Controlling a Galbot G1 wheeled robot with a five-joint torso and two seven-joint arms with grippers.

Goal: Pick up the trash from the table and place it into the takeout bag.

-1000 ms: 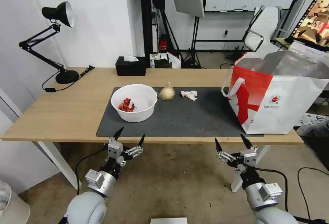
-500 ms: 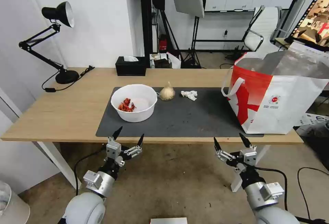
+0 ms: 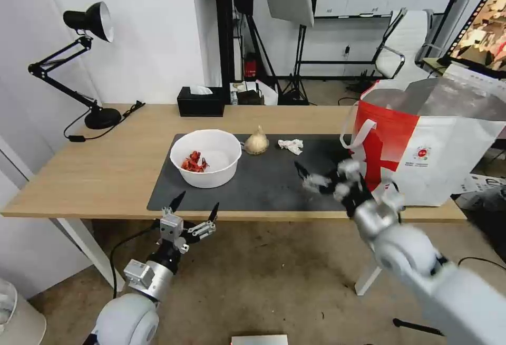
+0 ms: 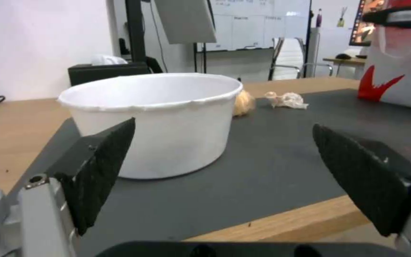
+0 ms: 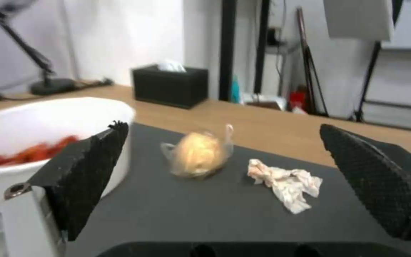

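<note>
Up comes the right gripper (image 3: 324,173) from below the table edge, now over the mat (image 3: 274,184) at centre right, jaws spread wide. Napkin (image 3: 291,146) and baggie (image 3: 256,142) lie just beyond it. Left gripper (image 3: 193,209) waits, parted, lower left.

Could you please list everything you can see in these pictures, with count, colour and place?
bowl: one, white, red scraps inside, left part of mat
baggie: one, beige, knotted, beside bowl
napkin: one, white, crumpled, beside baggie
takeout bag: one, red-and-white, table's right end
mat: one, dark grey, on table
table: one, light wood
tissue box: one, black, far edge
desk lamp: one, black, far left
left gripper: open, below near edge
right gripper: open, over mat
</note>
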